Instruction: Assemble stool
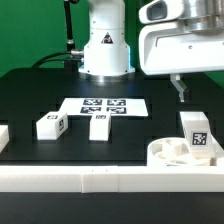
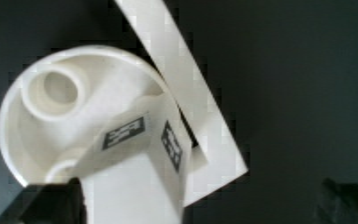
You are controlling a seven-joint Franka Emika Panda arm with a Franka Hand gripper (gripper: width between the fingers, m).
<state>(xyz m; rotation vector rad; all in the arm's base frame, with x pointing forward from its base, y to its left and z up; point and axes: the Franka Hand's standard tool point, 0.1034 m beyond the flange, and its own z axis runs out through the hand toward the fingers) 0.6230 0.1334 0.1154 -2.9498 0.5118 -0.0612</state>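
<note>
The round white seat disc [image 1: 170,155] lies at the exterior view's right front, against the border rail. One tagged leg [image 1: 197,133] stands upright in it. Two more tagged legs [image 1: 52,124] [image 1: 99,126] lie loose on the black table near the marker board. My gripper [image 1: 180,92] hangs above and slightly behind the standing leg, clear of it. In the wrist view the seat disc [image 2: 60,110] and the standing leg [image 2: 131,165] sit below my gripper [image 2: 194,205]. The dark fingertips [image 2: 43,200] stand wide apart at the frame's corners, open and empty.
The marker board [image 1: 105,104] lies flat in front of the robot base [image 1: 105,50]. A long white border rail [image 1: 90,178] runs along the front edge and shows in the wrist view [image 2: 176,80]. Another rail end [image 1: 3,135] sits at the exterior view's left.
</note>
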